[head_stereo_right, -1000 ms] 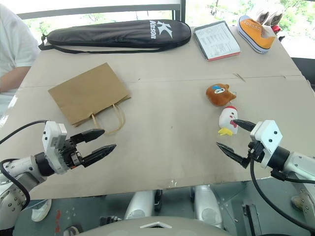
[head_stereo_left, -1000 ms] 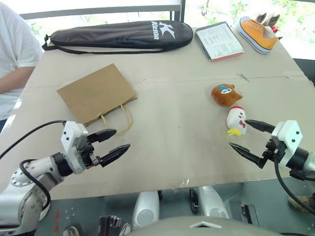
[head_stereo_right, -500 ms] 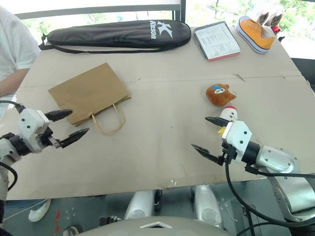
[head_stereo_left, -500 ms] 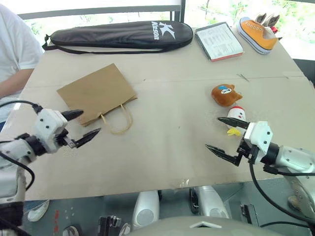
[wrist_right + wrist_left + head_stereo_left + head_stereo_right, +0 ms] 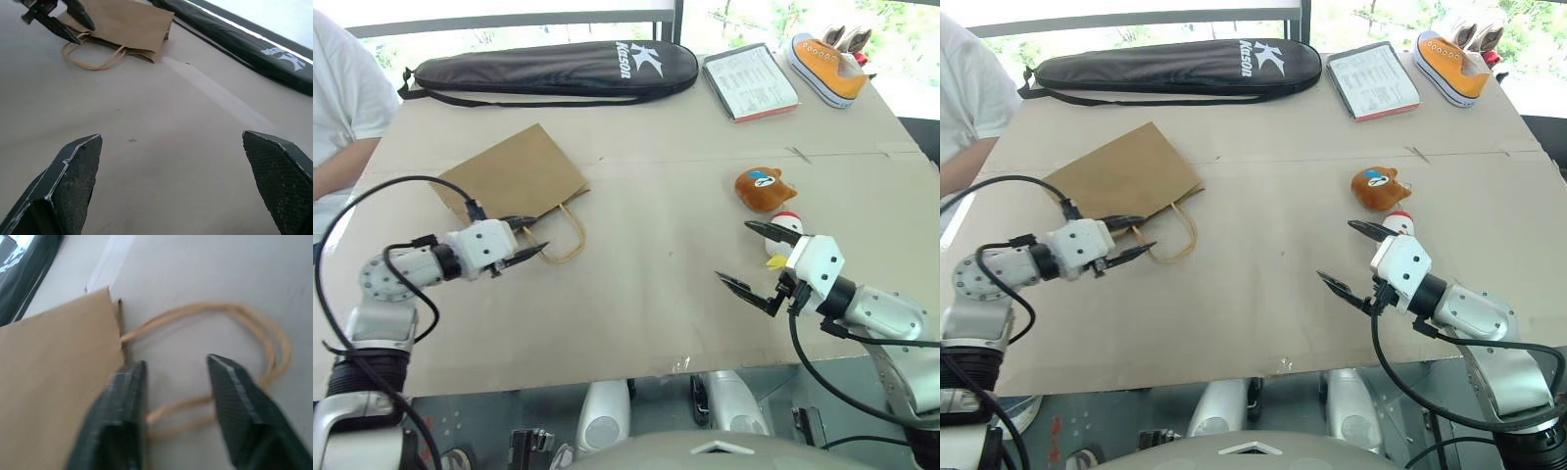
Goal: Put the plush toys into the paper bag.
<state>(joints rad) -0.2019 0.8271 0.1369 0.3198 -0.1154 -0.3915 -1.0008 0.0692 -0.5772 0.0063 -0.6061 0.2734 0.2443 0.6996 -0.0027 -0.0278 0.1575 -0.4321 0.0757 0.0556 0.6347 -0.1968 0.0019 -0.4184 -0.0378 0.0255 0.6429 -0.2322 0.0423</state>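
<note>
Two toys, bear (image 5: 765,189) and chicken (image 5: 786,235), lie outside the flat bag (image 5: 512,183) (mouth unopened), so the left gripper (image 5: 530,238), jaws narrowed around its handles (image 5: 254,333), may only drag it, while the right gripper (image 5: 752,262) gapes empty over the worktop (image 5: 666,245).

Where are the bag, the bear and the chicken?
bag (image 5: 514,176), left eye view, its flat side.
bear (image 5: 765,189), left eye view, its face.
chicken (image 5: 1398,224), right eye view, its white head.
</note>
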